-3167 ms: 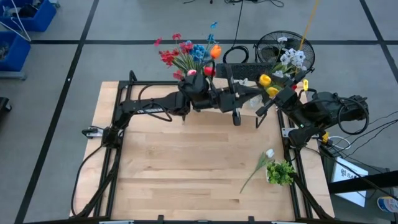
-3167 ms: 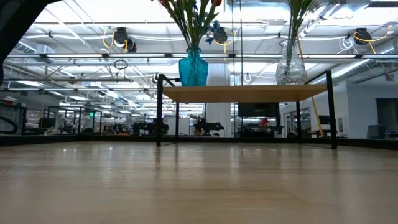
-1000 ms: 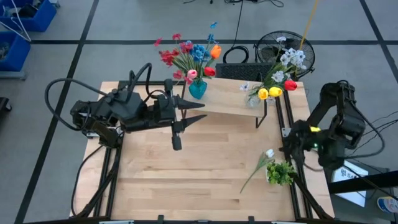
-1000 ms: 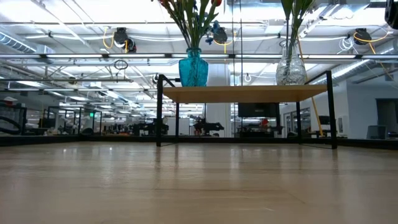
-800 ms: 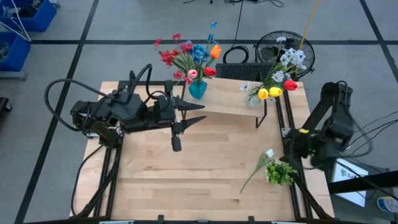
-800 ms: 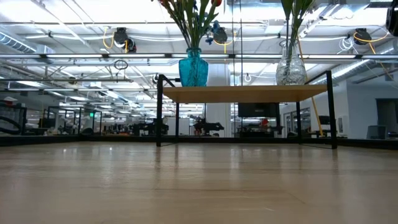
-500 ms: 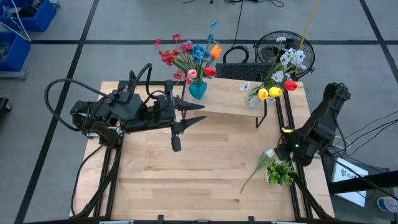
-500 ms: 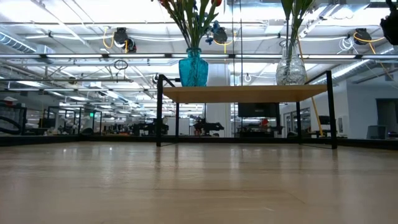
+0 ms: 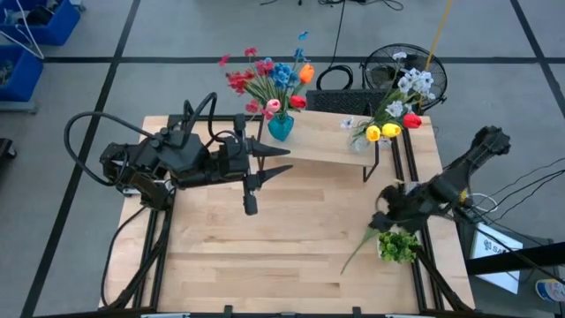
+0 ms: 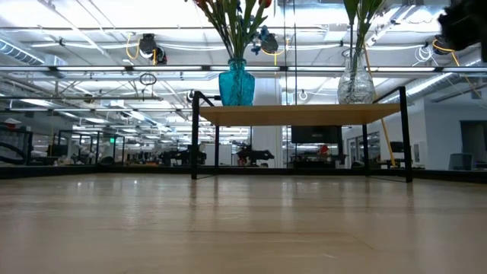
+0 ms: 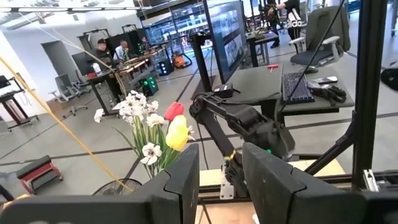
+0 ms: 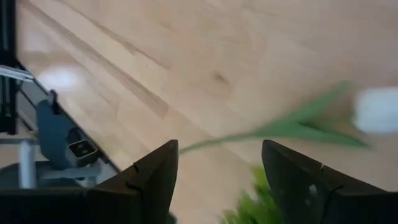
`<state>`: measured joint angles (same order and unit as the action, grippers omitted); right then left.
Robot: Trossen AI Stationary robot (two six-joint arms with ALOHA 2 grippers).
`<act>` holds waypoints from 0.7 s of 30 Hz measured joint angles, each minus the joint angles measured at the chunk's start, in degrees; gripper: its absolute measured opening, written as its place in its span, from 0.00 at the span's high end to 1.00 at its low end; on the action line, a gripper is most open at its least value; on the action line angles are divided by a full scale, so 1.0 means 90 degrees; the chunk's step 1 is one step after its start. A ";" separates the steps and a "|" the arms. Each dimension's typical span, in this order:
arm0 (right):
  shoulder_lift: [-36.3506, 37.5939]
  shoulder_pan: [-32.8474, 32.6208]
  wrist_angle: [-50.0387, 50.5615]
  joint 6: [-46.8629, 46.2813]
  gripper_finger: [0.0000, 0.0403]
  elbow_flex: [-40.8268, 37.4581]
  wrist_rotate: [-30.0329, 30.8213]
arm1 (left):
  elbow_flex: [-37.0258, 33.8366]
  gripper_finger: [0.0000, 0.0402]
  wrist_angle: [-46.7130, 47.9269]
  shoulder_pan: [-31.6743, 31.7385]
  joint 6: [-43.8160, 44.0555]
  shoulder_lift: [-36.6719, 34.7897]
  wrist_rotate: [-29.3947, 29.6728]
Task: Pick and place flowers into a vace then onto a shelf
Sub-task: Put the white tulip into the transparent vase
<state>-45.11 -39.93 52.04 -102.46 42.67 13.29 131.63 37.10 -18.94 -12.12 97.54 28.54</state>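
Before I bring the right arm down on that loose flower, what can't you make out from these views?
- White flower: high view, the right gripper covers most of its blossom; right wrist view shows it blurred.
- Contact between gripper and flower: cannot tell from any view.
- Low view: table flower and leafy clump do not show; the right arm is cut off at the corner.
- Shelf bouquets: blossoms cut off by the top edge there.

teal vase (image 10: 237, 83), clear vase (image 10: 356, 82), on shelf (image 10: 300, 114)

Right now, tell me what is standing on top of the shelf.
On the shelf stand a teal vase and a clear glass vase, both holding flowers. The overhead view shows both vases below their blossoms; the low view crops the blooms.
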 joint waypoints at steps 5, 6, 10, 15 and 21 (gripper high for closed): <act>-0.0819 0.0754 -0.0912 0.1109 0.44 -0.0156 -0.0412 | 0.0000 0.68 0.0028 0.0000 -0.0024 0.0000 -0.0001; -0.1031 0.0927 -0.0908 0.1358 0.44 -0.0192 -0.0695 | 0.0000 0.68 0.0055 0.0000 -0.0026 0.0000 -0.0001; -0.1904 0.1497 -0.0998 0.2743 0.44 -0.0234 -0.1763 | 0.0000 0.68 0.0102 0.0000 -0.0153 0.0000 -0.0003; -0.2942 0.1655 -0.1205 0.4605 0.44 -0.0230 -0.2272 | 0.0000 0.68 0.0126 0.0000 -0.0189 0.0000 -0.0003; -0.3909 0.1637 -0.0966 0.5377 0.45 -0.0230 -0.2342 | 0.0000 0.68 0.0368 0.0065 -0.0189 0.0000 -0.0010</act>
<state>-80.29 -25.20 43.34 -54.06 40.60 -7.79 131.63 40.41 -18.35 -13.82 97.54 28.45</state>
